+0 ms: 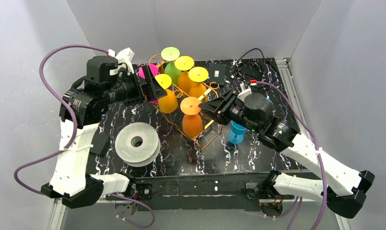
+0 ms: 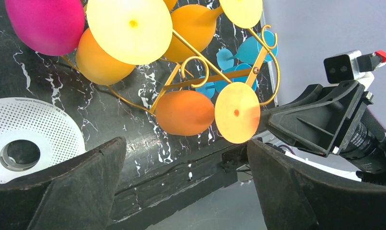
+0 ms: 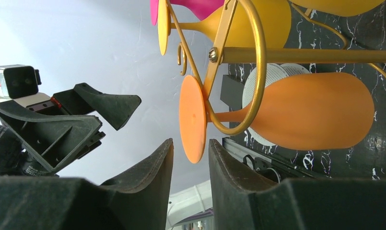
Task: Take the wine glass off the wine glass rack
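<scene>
In the middle of the overhead view the wine glass rack is seen standing on the black marbled counter, and several coloured glasses are hung on it upside down. The orange wine glass is carried in the loop at the lower right end of the rack, with its round foot on top. The right gripper is placed at this foot from the right. In the right wrist view its jaws are spread only a little, and the rim of the orange foot is found between their tips. A thin gap seems to be left on each side, so the foot is not yet pinched. The left gripper is held at the upper left side of the rack, beside a pink glass, and its jaws are spread wide. A white spool is laid at the lower left of the rack, and a blue glass is stood upright on the counter to the right of the rack, just beside the right arm.
</scene>
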Robot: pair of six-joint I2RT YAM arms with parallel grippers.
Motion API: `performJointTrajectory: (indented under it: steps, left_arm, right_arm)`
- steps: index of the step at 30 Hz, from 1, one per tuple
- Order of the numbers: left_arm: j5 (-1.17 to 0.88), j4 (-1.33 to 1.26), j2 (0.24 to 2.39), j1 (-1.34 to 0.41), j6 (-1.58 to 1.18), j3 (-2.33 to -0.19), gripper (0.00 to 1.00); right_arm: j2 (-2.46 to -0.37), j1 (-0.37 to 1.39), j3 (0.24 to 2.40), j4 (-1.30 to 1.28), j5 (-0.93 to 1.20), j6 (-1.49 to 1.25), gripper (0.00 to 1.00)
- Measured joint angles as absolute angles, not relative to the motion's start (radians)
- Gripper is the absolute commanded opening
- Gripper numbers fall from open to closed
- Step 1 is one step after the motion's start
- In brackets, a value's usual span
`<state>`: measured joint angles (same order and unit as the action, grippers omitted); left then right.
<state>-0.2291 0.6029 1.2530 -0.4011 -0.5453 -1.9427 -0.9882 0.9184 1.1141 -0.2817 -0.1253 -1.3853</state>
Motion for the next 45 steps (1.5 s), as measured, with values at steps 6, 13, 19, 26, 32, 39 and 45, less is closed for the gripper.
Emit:
performJointTrajectory:
  steps: [6, 13, 19, 26, 32, 39, 45]
  left_arm:
    - [-0.233, 0.602, 1.251, -0.401, -0.543, -1.938, 0.98]
    - [-0.234, 0.596, 1.243, -0.401, -0.543, -1.926, 0.98]
    - [-0.234, 0.593, 1.238, -0.401, -0.543, -1.916, 0.98]
    - [-0.234, 0.588, 1.229, -0.401, -0.543, -1.905, 0.98]
    - [-0.234, 0.583, 1.22, -0.401, -0.543, -1.893, 0.98]
    - [-0.238, 0.581, 1.219, -0.401, -0.543, -1.893, 0.98]
    - [-0.241, 0.581, 1.218, -0.401, -0.543, -1.891, 0.98]
  right_arm:
    - [-1.016, 0.927, 1.114, -0.281, -0.13, -1.387, 0.34]
    - [-1.029, 0.933, 1.114, -0.282, -0.129, -1.388, 0.25]
    - [-1.029, 0.934, 1.114, -0.282, -0.13, -1.39, 0.17]
    - [-1.029, 0.938, 1.116, -0.281, -0.132, -1.396, 0.04]
    - [-1.029, 0.939, 1.116, -0.281, -0.133, -1.408, 0.01]
    - [-1.029, 0.941, 1.116, -0.277, -0.136, -1.411, 0.01]
    - [-1.029, 0.944, 1.116, -0.261, -0.14, -1.411, 0.01]
